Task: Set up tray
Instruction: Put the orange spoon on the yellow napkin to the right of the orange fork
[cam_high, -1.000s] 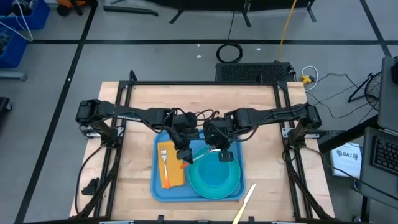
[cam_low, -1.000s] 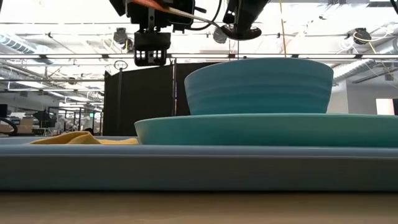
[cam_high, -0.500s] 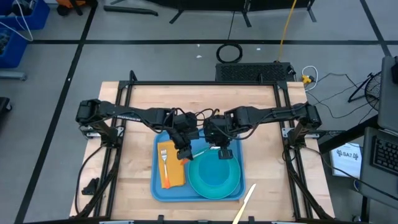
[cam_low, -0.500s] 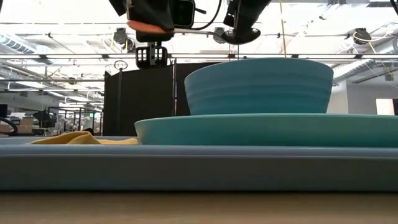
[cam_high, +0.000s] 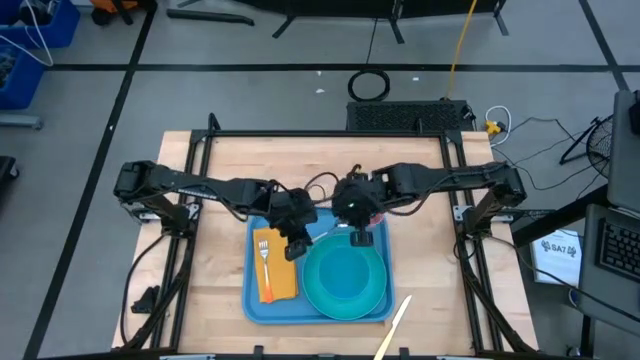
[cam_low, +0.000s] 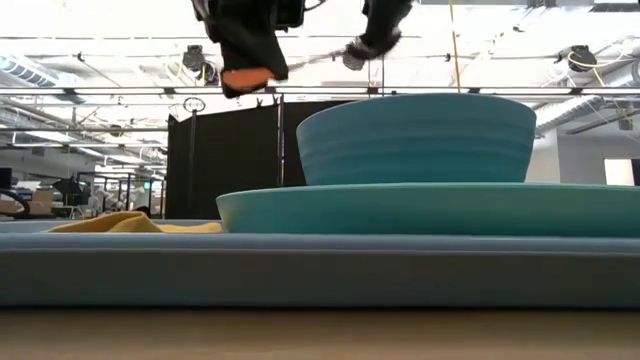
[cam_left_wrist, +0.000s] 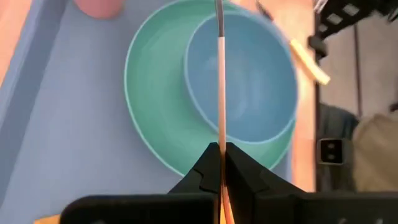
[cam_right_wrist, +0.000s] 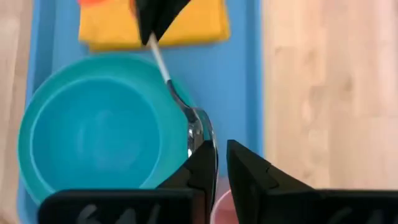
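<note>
The blue tray (cam_high: 256, 300) holds an orange-yellow napkin (cam_high: 284, 278) with a fork (cam_high: 266, 262) on it. Beside them is a turquoise plate (cam_high: 312, 292) with a bowl (cam_high: 346, 280) on it. A spoon (cam_right_wrist: 198, 134) with a metal bowl and an orange handle end (cam_low: 250, 78) hangs in the air between my two grippers, above the tray. My left gripper (cam_left_wrist: 219, 149) is shut on its handle. My right gripper (cam_right_wrist: 219, 163) stands slightly open at the spoon's bowl end. My left gripper pinches the spoon's handle (cam_left_wrist: 220, 134) between its two fingers, near the orange end. The handle runs straight out past the fingertips, along the fingers. The spoon is lifted clear above the plate and bowl. My right gripper has the spoon's bowl (cam_right_wrist: 202, 140) against one finger (cam_right_wrist: 202, 171); I cannot tell whether they touch.
A pink cup (cam_left_wrist: 99, 6) stands on the tray's far part, near my right gripper. A knife with a yellow-orange handle lies at the table's near edge, right of the tray. Bare wood lies left, right and beyond the tray.
My left gripper has shut on the spoon's handle and tipped, so the orange handle end now sits lower than the bowl end. The spoon stays in the air between the two grippers. The right arm has drawn back a little toward the table's far edge.
</note>
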